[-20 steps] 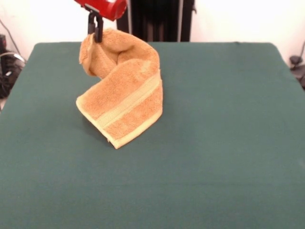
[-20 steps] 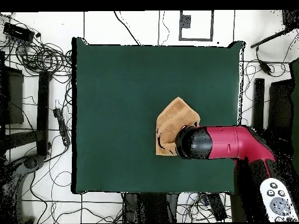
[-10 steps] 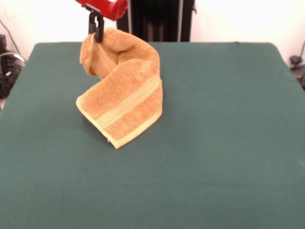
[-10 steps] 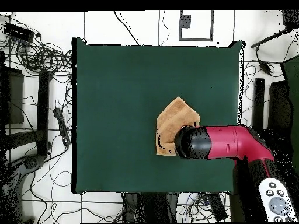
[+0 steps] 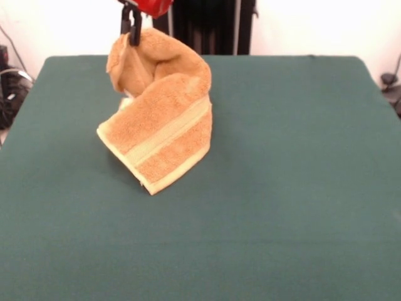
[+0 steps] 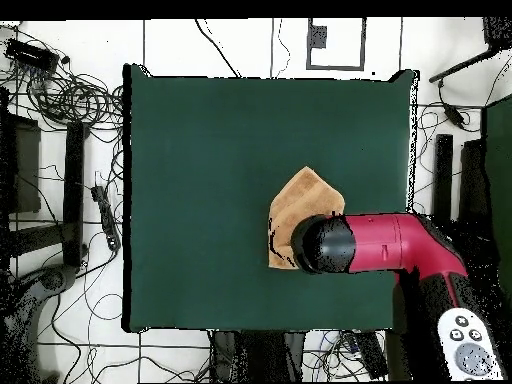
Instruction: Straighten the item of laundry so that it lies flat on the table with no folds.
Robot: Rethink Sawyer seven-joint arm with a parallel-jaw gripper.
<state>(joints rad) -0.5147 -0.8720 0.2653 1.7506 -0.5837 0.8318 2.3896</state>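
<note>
Green cloth covers the tabletop (image 5: 301,188) under white walls, and my tool (image 5: 132,30) at the frame's top, left of centre, is pinched shut on the upper edge of the towel (image 5: 160,119). Its body hangs below and to the right of my grip, the pale-banded lower end resting on the tabletop left of centre. I judge the long axis runs diagonally down-right, so that is where the folds must open.

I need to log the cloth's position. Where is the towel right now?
In the front view the towel sits left of centre on the far part of the table, its top edge pinched and lifted by the gripper.
</note>
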